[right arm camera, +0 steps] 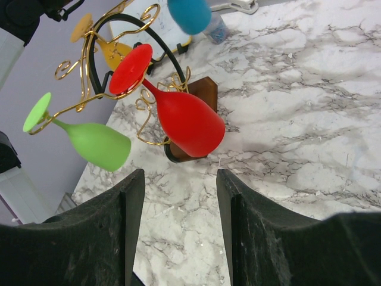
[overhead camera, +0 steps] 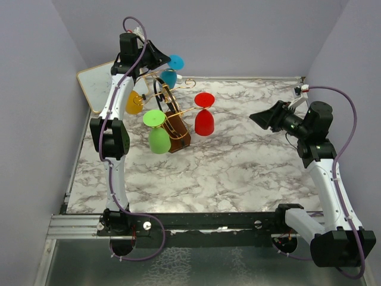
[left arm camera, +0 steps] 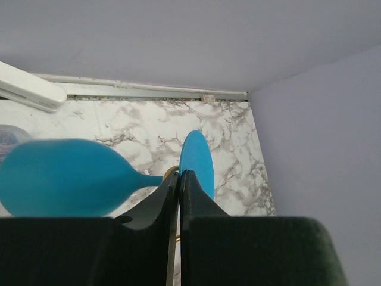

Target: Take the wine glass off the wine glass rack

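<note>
- My left claw [left arm camera: 179,176] is clamped shut on the edge of the blue wine glass's foot. The foot is the flat part, so the bowl takes no squeeze.
- The glass lies tilted at 12 o'clock of the wine glass rack [overhead camera: 174,114]. Gold wire shows at the stem, so I judge it not yet free of its hook.
- My right claw [right arm camera: 178,179] hangs spread and empty at 3 o'clock of the rack, above the bench [overhead camera: 250,167], clear of the lift path.
- The red glass [overhead camera: 204,122] hangs close by and could be knocked.
</note>
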Robot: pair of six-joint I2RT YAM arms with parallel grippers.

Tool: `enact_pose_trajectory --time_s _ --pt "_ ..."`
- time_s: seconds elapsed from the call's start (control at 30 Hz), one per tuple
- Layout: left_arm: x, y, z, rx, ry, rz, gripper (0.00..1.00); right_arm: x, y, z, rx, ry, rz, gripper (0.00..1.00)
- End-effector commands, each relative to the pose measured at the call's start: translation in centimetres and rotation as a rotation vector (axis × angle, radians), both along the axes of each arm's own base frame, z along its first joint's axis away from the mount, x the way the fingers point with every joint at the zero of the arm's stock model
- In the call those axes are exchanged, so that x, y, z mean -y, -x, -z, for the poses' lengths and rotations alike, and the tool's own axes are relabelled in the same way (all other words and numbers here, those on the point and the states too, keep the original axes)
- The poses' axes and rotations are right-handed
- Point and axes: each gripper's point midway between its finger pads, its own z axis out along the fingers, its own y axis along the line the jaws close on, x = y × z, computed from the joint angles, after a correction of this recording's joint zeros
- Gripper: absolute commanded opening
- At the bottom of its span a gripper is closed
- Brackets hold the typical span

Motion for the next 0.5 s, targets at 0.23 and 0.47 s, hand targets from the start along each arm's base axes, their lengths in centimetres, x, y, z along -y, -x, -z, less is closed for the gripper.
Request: enact_pose_trajectory --time_s 0.23,0.47 --pt "-0.8 2.2 -6.1 0.110 0.095 0.029 0.00 0.2 -0.1 0.0 -0.003 -0.016 0.027 0.51" --pt "1.1 3.5 -8.0 0.131 0.271 0.137 0.00 0.1 0.1 -0.3 0.001 -0.022 0.022 0.51"
